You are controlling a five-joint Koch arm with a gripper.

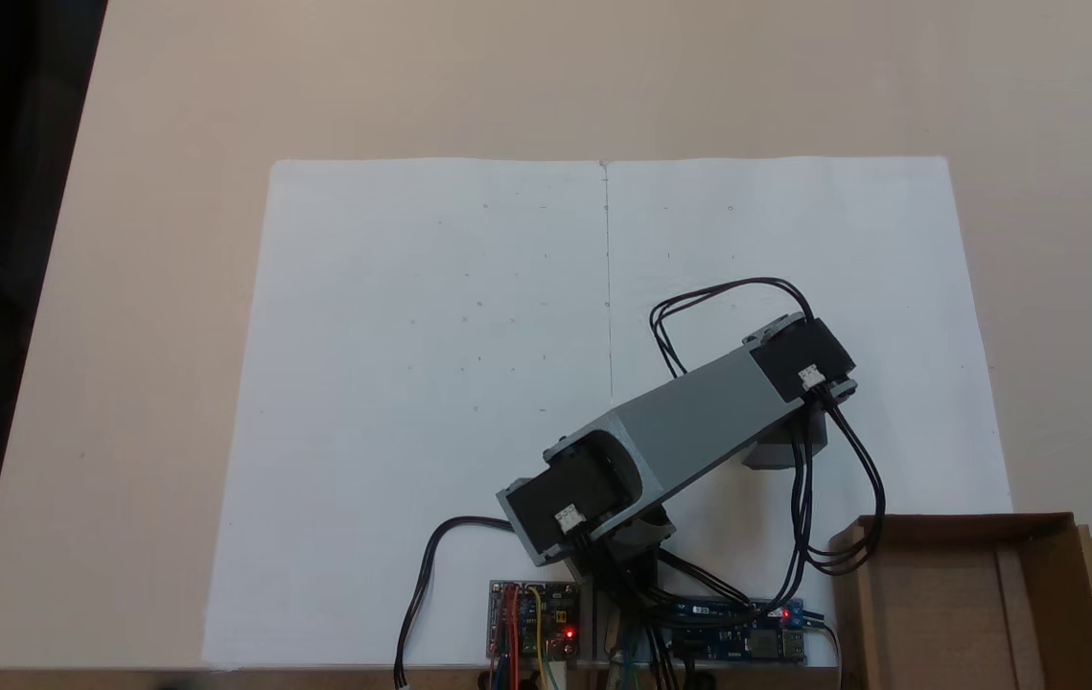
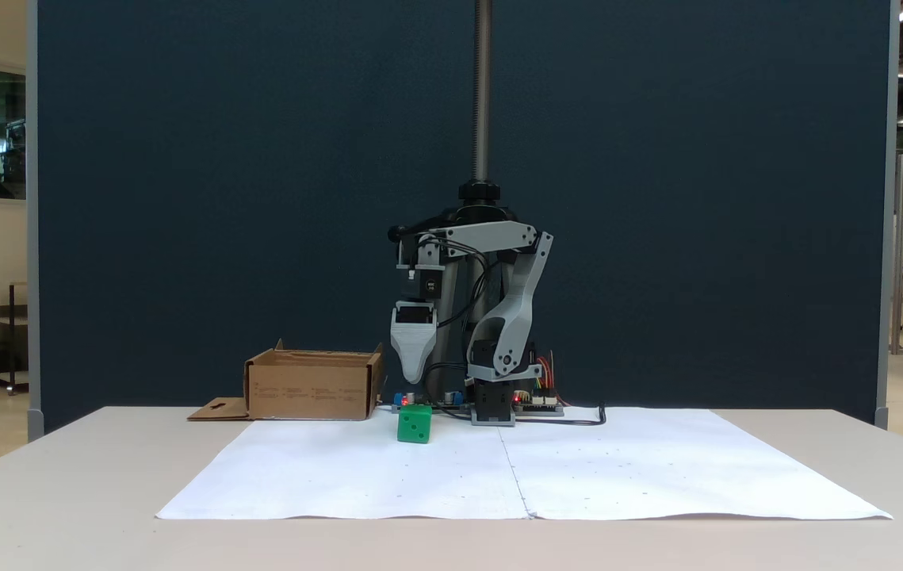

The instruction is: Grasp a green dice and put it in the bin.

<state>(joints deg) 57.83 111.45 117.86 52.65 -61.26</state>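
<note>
Approach step: the gripper [image 2: 413, 377] hangs above the green dice [image 2: 415, 424] near the worktop's back edge, its grip state untellable; next, descend.

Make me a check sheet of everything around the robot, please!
Surface: pale table covered by white paper sheets.
Job's things: green dice on the paper, beneath the end effector; cardboard box beside the paper, nothing seen inside.
Clutter: nothing seen.
End effector: points down above the dice, not touching; open or shut unclear.
Cables: black wires loop along the arm to circuit boards.
Surroundings: dark blue partition behind.
</note>
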